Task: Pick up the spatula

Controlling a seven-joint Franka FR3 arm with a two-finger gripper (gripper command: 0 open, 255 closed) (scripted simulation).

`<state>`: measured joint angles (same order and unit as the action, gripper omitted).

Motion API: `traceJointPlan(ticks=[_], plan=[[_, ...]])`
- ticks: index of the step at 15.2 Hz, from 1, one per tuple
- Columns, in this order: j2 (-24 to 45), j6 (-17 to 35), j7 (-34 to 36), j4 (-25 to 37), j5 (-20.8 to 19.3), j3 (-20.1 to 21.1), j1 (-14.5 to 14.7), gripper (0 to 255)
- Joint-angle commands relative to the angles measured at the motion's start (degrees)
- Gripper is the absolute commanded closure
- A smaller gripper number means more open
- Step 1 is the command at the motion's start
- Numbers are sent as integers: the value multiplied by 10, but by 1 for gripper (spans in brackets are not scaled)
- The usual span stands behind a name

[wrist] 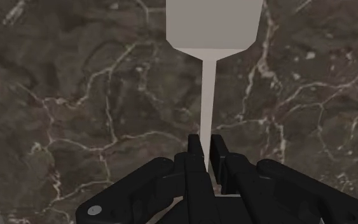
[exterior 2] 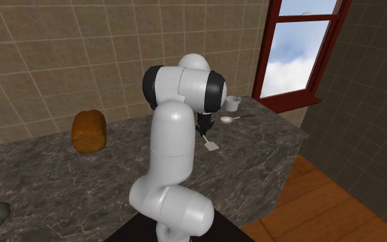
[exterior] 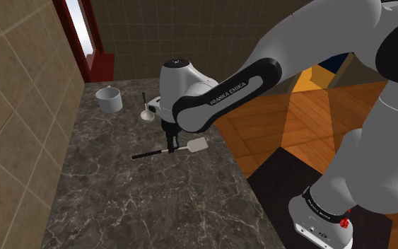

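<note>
Since a lift is intended, spatula (wrist: 213,25) is clasped at its thin neck by the end effector (wrist: 207,151), lower centre-frame.

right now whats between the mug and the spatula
A white-bowled spoon lies between the mug and the spatula, as the second exterior view shows.

Tabletop (exterior: 155,205): dark brown-grey marble, pale veining. Spatula (wrist: 213,22): off-white blade and neck, black handle. End effector (wrist: 206,149): all black. Mug (exterior: 109,99): pale grey-white. Loaf (exterior 2: 89,130), well apart from mug: orange-brown. Window frame (exterior 2: 288,102) behind mug: dark red. Wall (exterior 2: 82,55): tan tiles.
</note>
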<state>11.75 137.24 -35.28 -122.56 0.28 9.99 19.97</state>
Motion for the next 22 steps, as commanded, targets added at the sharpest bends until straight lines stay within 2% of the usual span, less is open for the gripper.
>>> traceJointPlan(ticks=[1,5,20,22], plan=[[0,0,0,0,0,0,0,255],[2,0,1,2,-1,0,0,255],[-61,-107,-5,46,12,3,-3,255],[-62,-108,-5,47,12,3,-3,255]])
